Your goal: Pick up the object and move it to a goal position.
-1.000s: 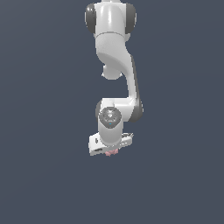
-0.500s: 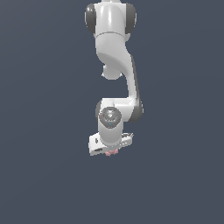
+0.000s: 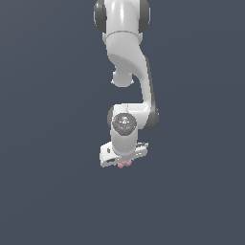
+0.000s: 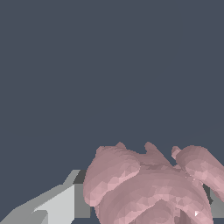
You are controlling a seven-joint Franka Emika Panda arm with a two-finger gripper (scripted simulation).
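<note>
Gripper (white, at arm's lower end) was clenched on the object: a small pink lumpy blob, seen in the ext. view as a speck poking out just below the gripper body, betw. the finger positions. Fingers themselves were too small to resolve in that view.

Wrist view: object filled much of the frame close to the lens; surface bumpy, w/ several rounded knobs and short pointed nubs along its upper outline. One pale grey finger lay beside the blob, touching or nearly touching its flank; a 2nd grey finger part showed at the blob's other side, mostly hidden by a pink knob. Blob thus sat betw. the two fingers. Exact contact pts not resolvable.

Ext. view, moving outward: gripper hung below a round wrist joint w/ dark cap and small coloured marks. Gripper body was tilted, its end toward the ext. view's left sitting lower. Above the wrist, the white arm ran up w/ a dark-edged link bending toward the ext. view's right, then to a wide shoulder section at the frame's top edge.

Background: uniform dark blue-grey in both views; no surface edge or shadow discernible, so whether the object touched any surface below could not be told.
</note>
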